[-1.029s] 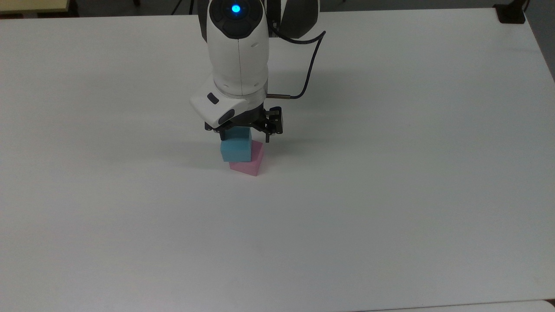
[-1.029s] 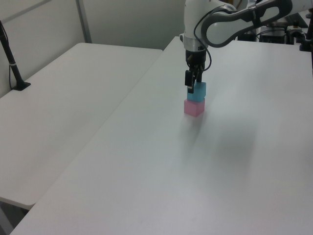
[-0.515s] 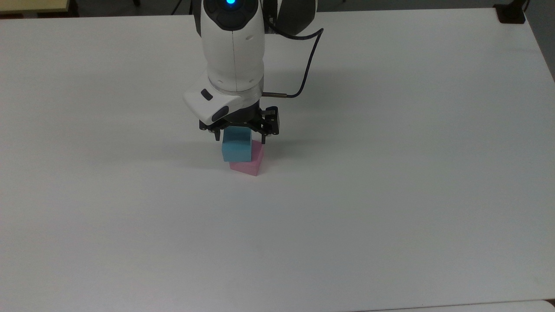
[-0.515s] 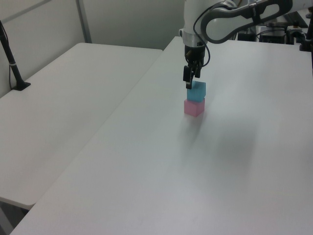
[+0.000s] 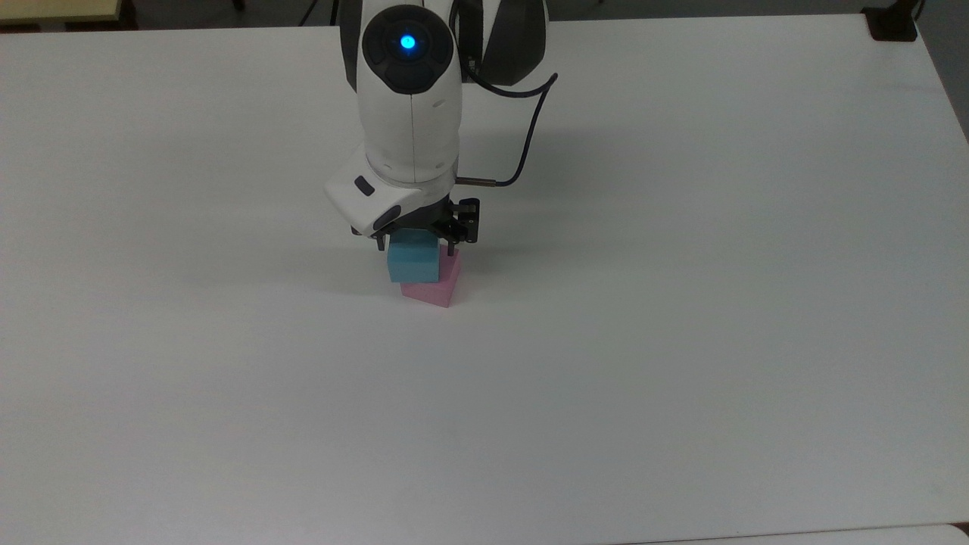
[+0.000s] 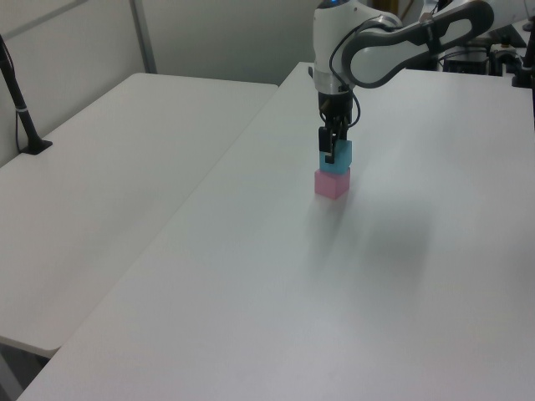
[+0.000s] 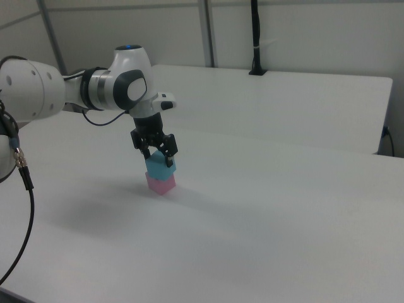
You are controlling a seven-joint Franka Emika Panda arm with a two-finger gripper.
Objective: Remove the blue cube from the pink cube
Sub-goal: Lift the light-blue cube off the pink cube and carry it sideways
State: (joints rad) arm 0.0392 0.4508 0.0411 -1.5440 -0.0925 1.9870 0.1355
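While the blue cube (image 5: 413, 262) sits on the pink cube (image 5: 439, 284), the gripper (image 5: 415, 241) straddles it, fingers spread, not clamping.

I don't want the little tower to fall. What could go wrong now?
1. The blue cube sits skewed on the pink cube, not squarely. A sideways nudge from the gripper could tip it off.
2. The jaws stand open on either side of the blue cube. If they close too low, they might catch the pink cube too and drag it across the table.
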